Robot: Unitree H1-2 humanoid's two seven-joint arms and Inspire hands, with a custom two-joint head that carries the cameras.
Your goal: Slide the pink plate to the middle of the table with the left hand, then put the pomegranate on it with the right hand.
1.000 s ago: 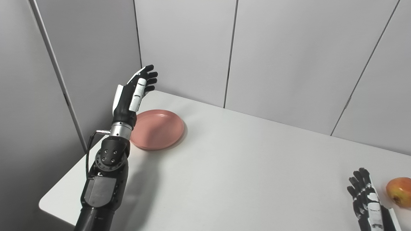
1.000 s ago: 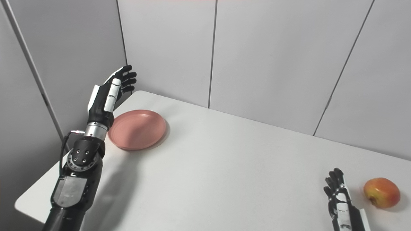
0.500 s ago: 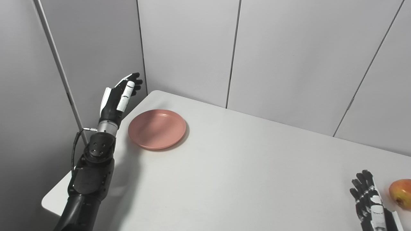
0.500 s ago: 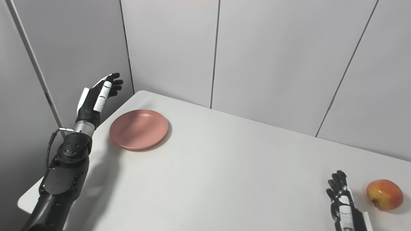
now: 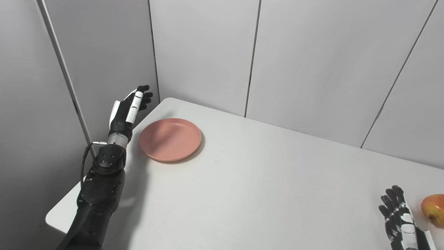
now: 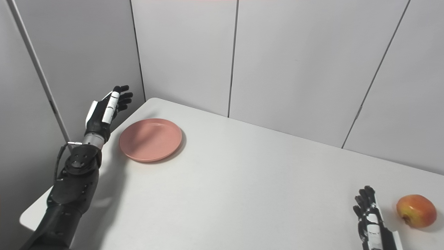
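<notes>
Across the whole white tabletop (image 6: 242, 180) there were really only two things that mattered, and they sat at opposite ends. Far left corner had the pink plate (image 6: 150, 139), lying flat and well away from the middle. Way over at the near right edge sat the pomegranate (image 6: 416, 210), partly cut off in the left eye view but whole in the right one.

My left hand (image 5: 127, 110) was up off the tabletop, just beside the plate's left rim and not touching it, out over the table's left edge. Its fingers (image 5: 143, 98) were spread and loosely straight, holding nothing, with the palm facing roughly toward the plate. So the plate lay to the right of that hand, between it and the table's centre, which to me looked like exactly the side I'd want to be on for a push inward. I figured the hand needed to come down to rim height first, or it would just sweep over the top.

My right hand (image 6: 369, 217) was resting low at the bottom edge, fingers apart and empty, with the pomegranate just to its right and a small gap between them. It was clearly the nearer one for the fruit, but the plate wasn't in place yet, so it was waiting.
</notes>
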